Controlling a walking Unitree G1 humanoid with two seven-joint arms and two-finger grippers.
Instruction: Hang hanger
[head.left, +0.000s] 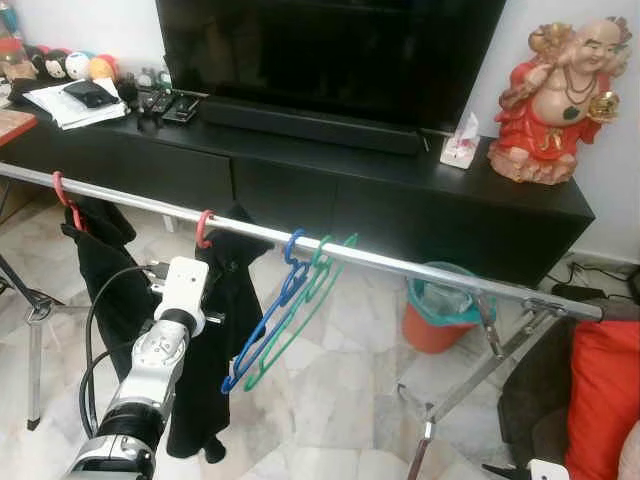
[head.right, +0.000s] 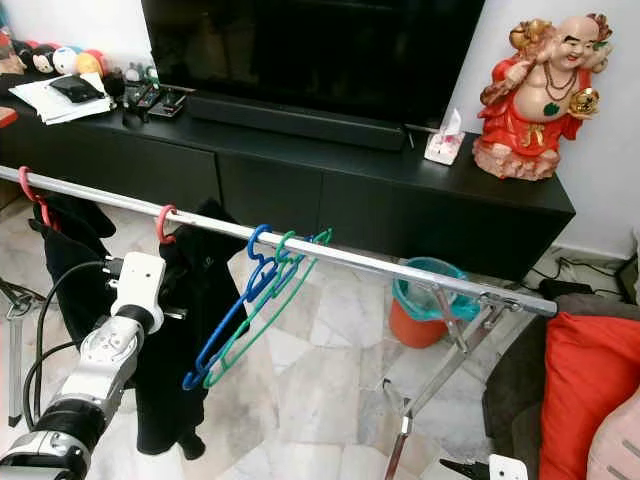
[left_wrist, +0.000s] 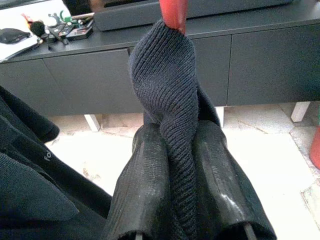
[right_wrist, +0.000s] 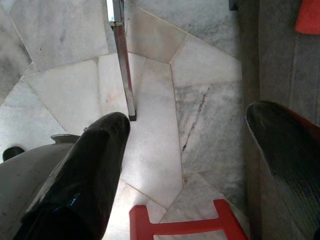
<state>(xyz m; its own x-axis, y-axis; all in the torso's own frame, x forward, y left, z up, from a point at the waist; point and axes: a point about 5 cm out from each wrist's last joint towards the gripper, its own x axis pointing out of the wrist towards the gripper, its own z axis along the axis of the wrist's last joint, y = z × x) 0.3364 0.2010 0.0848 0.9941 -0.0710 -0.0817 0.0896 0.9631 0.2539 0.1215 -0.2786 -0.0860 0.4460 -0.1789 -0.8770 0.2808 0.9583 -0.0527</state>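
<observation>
A teal plastic bin (head.left: 447, 296) with an orange base is seen on the marble floor beyond the shiny metal clothes rail (head.left: 400, 262), lined with a clear crumpled bag; what lies in it cannot be made out.

A red plastic hanger (head.left: 204, 229) carrying a black knitted garment (head.left: 215, 340) is hooked over the rail, its long axis hidden under the cloth, the garment hanging straight down. The left tool (left_wrist: 172, 165) is raised just below the rail, and its two black fingers (left_wrist: 142, 185) are pressed onto a fold of the knitted garment right under the red hook. Further along the rail, away from the left arm, a blue wire hanger (head.left: 268, 318) and a green wire hanger (head.left: 305, 310) are hung side by side, both tilted, their long bars slanting down towards the left arm. At the rail's far left end another red hanger (head.left: 66, 199) with a dark garment (head.left: 105, 270) is hung.

The right tool (right_wrist: 187, 165) is held low beneath the rail, its fingers spread wide over the floor near a rail leg (right_wrist: 124, 70), gripping nothing.
</observation>
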